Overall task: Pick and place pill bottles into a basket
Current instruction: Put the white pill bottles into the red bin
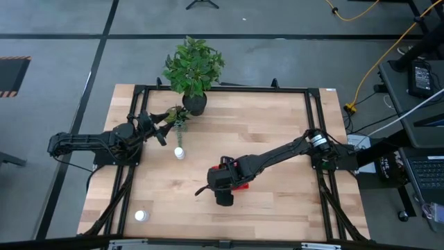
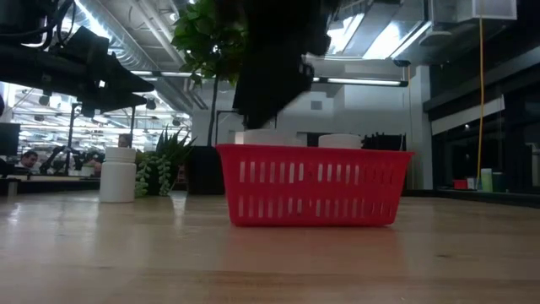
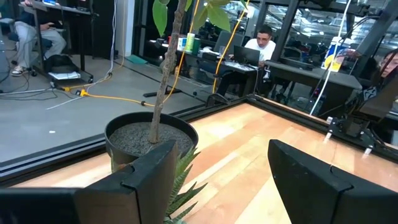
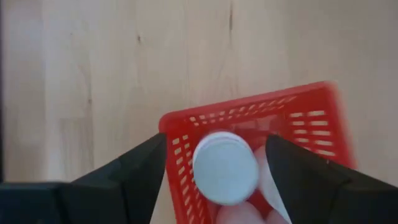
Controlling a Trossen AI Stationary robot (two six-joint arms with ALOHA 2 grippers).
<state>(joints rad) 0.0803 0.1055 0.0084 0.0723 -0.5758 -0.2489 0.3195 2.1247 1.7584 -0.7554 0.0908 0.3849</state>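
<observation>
The red mesh basket (image 2: 312, 194) stands near the middle of the table; in the high view only a strip of it (image 1: 241, 185) shows beneath my right gripper (image 1: 225, 186). That gripper hangs over the basket, open, fingers pointing down on either side of a white-capped pill bottle (image 4: 225, 168) standing in it, with a gap on each side. More bottles (image 4: 268, 186) stand beside it, their caps showing above the rim (image 2: 340, 140). One bottle (image 1: 180, 153) stands on the table left of centre, another (image 1: 141, 216) near the front left. My left gripper (image 1: 165, 127) is open and empty by the plant pot.
A black pot with a leafy plant (image 1: 195, 103) stands at the table's far edge, right before my left gripper (image 3: 149, 134). A small spiky green plant (image 2: 160, 173) sits beside it. Black frame rails (image 1: 316, 125) run along the table's sides. People sit at desks beyond the table.
</observation>
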